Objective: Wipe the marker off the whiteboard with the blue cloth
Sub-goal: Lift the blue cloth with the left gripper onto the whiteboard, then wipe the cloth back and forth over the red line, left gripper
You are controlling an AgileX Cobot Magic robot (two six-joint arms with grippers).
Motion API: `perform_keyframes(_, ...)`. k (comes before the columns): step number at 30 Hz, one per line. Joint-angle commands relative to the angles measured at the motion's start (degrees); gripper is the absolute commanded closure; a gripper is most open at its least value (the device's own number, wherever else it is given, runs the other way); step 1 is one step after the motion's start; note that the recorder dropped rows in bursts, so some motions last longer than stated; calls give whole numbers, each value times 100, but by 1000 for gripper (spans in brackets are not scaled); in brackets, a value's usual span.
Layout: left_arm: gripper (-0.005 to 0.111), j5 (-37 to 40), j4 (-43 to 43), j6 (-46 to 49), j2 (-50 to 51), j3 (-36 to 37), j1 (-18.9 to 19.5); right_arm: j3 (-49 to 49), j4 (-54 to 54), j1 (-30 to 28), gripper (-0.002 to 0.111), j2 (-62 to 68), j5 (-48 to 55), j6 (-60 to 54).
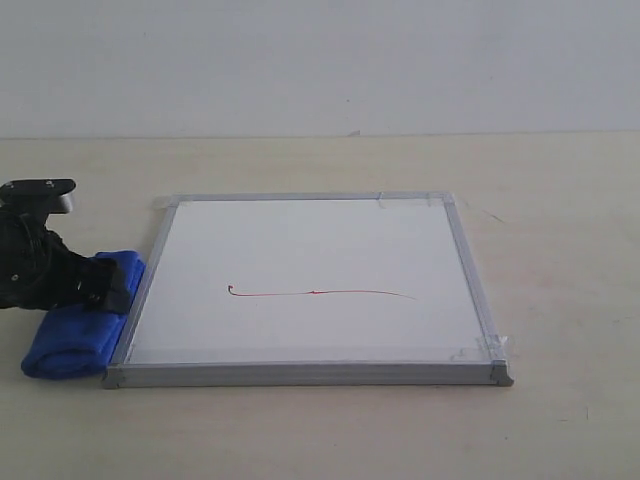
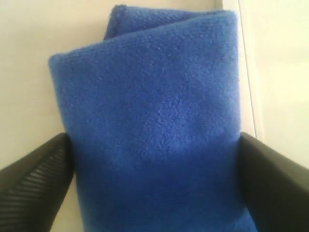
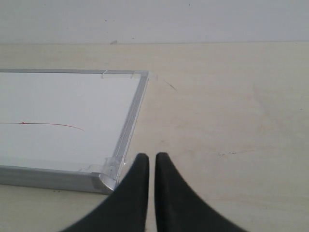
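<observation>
Blue cloth lies on worktop against whiteboard frame, prob. soft, light & squashy, so grab mid-bundle thru all folds; L end effector spread wide astride it, no squeeze visible; R end effector closed, empty.

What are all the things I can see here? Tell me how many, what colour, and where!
whiteboard: one, white with a silver-grey frame, flat on the table.
marker line: one, red, across the board.
blue cloth: one, bright blue, beside the board's left edge.
table: one, beige, under everything.
wall: one, pale, behind the table.
left gripper: one, black, jaws wide either side of the cloth.
right gripper: one, black, fingertips nearly together, by a board corner.
</observation>
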Motion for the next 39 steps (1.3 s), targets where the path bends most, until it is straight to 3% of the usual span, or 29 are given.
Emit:
perform_keyframes(1,56,398,-35,-42,226,76,-200,2,-9,-28,107,-29,-71,-17)
perform_keyframes(2,66,416,-35,-42,226,76,-200,2,-9,-28,107,-29,-71,-17)
perform_keyframes(3,84,511,-35,-42,226,62,-200,2,-9,-28,107,-29,-71,-17)
perform_keyframes(5,102,794,-35,157,226,-70,-200,2,-9,-28,107,-29,-71,-17)
perform_keyframes(12,102,1729,-35,153,-31,-746,-200,2,-9,-28,107,-29,-71,-17)
perform_keyframes(22,102,1897,-384,159,-841,-1412,-212,2,-9,-28,107,-29,-71,-17)
perform_keyframes(33,102,1244,-250,849,-93,-1775,-1225,2,-9,-28,107,-29,-71,-17)
perform_keyframes(39,102,760,-187,849,530,-1812,-1348,2,-9,-28,107,-29,-45,-17)
